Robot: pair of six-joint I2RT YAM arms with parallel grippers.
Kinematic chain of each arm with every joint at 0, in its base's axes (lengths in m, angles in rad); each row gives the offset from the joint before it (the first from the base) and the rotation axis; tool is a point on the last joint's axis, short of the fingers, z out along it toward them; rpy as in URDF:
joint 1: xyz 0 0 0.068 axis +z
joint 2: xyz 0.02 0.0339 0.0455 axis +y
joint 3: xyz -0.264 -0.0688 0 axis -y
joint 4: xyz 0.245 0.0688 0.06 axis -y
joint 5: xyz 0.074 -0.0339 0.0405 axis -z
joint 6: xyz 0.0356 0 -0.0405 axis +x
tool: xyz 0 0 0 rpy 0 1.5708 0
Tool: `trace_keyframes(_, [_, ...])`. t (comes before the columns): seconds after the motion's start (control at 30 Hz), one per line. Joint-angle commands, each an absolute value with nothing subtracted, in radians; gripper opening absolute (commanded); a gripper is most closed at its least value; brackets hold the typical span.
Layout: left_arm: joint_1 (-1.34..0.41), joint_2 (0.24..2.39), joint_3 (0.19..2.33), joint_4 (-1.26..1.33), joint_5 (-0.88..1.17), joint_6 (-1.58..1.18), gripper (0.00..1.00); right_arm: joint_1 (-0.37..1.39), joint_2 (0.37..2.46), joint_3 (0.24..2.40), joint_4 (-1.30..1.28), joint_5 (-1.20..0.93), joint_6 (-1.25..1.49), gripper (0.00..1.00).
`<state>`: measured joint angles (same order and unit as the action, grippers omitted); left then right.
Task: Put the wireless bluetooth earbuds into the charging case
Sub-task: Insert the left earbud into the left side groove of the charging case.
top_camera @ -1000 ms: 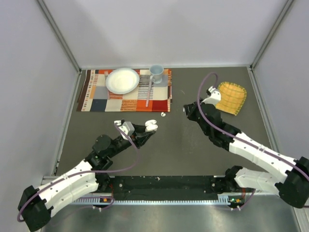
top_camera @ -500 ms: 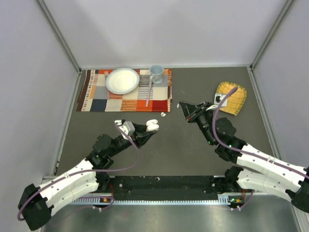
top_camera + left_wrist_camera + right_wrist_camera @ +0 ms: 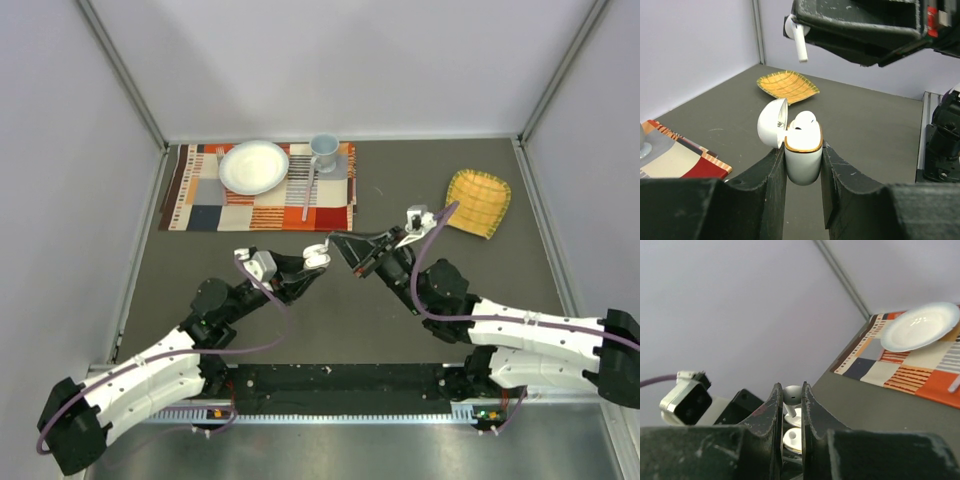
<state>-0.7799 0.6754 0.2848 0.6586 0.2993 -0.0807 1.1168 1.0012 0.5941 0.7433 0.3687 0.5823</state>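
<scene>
My left gripper (image 3: 310, 264) is shut on the white charging case (image 3: 803, 157) and holds it upright above the table. The case's lid (image 3: 771, 122) is flipped open to the left, and no earbud sits in it. My right gripper (image 3: 340, 245) is shut on a white earbud (image 3: 792, 394), pinched by its bud with the stem pointing down. This earbud hangs just above the open case (image 3: 792, 437). In the left wrist view it (image 3: 796, 35) shows up and a little left of the case, under the right fingers (image 3: 860, 30).
A striped placemat (image 3: 215, 205) lies at the back left with a white plate (image 3: 253, 166), a grey mug (image 3: 323, 150) and a spoon. A yellow woven dish (image 3: 478, 202) sits at the back right. Grey walls enclose the table.
My right arm has swung left from beside the yellow dish to just above the case, carrying the earbud. My left gripper has held the case nearly still.
</scene>
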Motion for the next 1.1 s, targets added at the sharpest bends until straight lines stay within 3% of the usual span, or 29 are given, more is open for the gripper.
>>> trace_keyframes(0.0, [-0.778, 0.684, 0.314, 0.732, 0.314, -0.083, 0.00, 1.178, 1.051, 0.620, 0.919, 0.311, 0.516, 0.00])
trace_keyframes(1.07, [-0.778, 0.646, 0.299, 0.739, 0.267, -0.072, 0.00, 1.246, 1.158, 0.626, 0.887, 0.371, 0.503, 0.00])
